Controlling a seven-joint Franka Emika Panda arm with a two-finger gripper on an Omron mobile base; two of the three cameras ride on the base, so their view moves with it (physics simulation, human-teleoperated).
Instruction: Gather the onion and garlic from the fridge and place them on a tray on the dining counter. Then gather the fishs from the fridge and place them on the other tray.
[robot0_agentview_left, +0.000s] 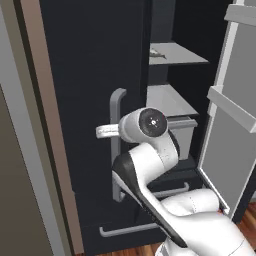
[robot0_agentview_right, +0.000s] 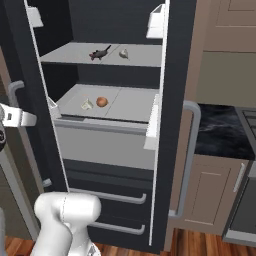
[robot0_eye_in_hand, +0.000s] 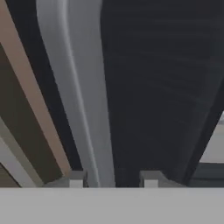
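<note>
Gripper (robot0_eye_in_hand: 113, 179) stood open astride the left door handle (robot0_eye_in_hand: 81, 100) of the fridge (robot0_agentview_right: 175, 75); onion (robot0_agentview_right: 101, 101) lay beyond, shelved; best closing squarely before pulling.

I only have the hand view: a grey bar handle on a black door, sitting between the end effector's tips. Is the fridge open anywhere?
Observer: Yes. In the right base view the right door stands swung open, so the shelves are exposed.
Operator: Where's the onion?
Observer: The onion sits on the lower shelf, with a pale garlic bulb beside it.
Operator: And the fish?
Observer: One dark fish lies on the upper shelf, with a second, pale fish a little apart from it.
</note>
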